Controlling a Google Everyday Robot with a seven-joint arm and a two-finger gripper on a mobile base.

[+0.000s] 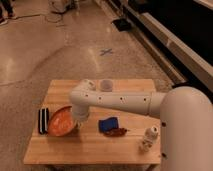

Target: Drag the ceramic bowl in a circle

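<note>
The ceramic bowl (62, 121) is a round, shallow orange bowl on the left part of the wooden table (100, 145). It lies right next to a black striped object (43, 120). My white arm reaches from the right across the table to the bowl's right rim. The gripper (78, 119) is at that rim, under the arm's wrist, and its tip is hidden by the rim.
A small blue cloth-like piece (108, 123) with a dark red item (116, 132) lies mid-table. A small white cup (105, 85) stands near the far edge. A white bottle (148, 137) stands at the right front. Bare concrete floor surrounds the table.
</note>
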